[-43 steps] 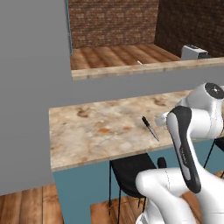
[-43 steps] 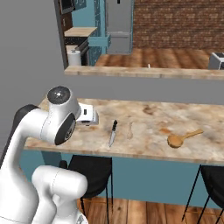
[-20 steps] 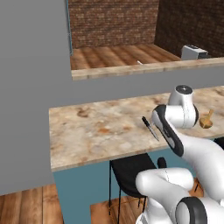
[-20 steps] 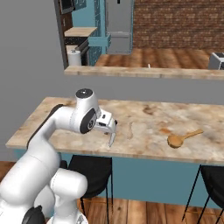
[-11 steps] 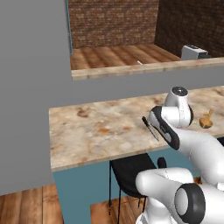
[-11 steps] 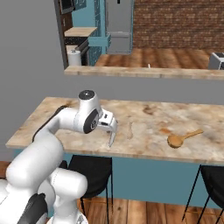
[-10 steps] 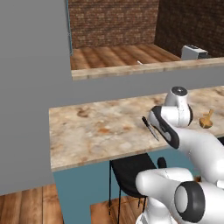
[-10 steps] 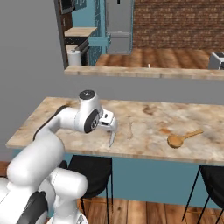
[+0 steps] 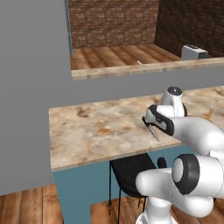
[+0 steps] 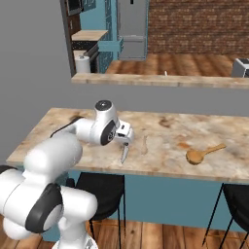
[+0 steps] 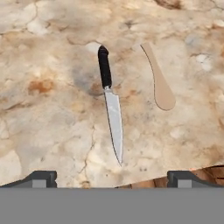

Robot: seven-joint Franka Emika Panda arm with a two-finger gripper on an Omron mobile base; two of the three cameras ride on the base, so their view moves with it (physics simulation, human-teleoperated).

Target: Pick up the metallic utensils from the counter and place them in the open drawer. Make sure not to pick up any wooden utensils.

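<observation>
My claw [image 11: 111,177] hangs spread wide over the knife [image 11: 110,103], flat on the desk [image 11: 39,122]. It looks thin, stiff, slick; I'd pinch the black handle.

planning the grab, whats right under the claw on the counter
The knife lies flat on the counter between the open claw's tips, with a pale wooden utensil beside it. From the left base camera, the arm leaves most of the knife in view.
</observation>
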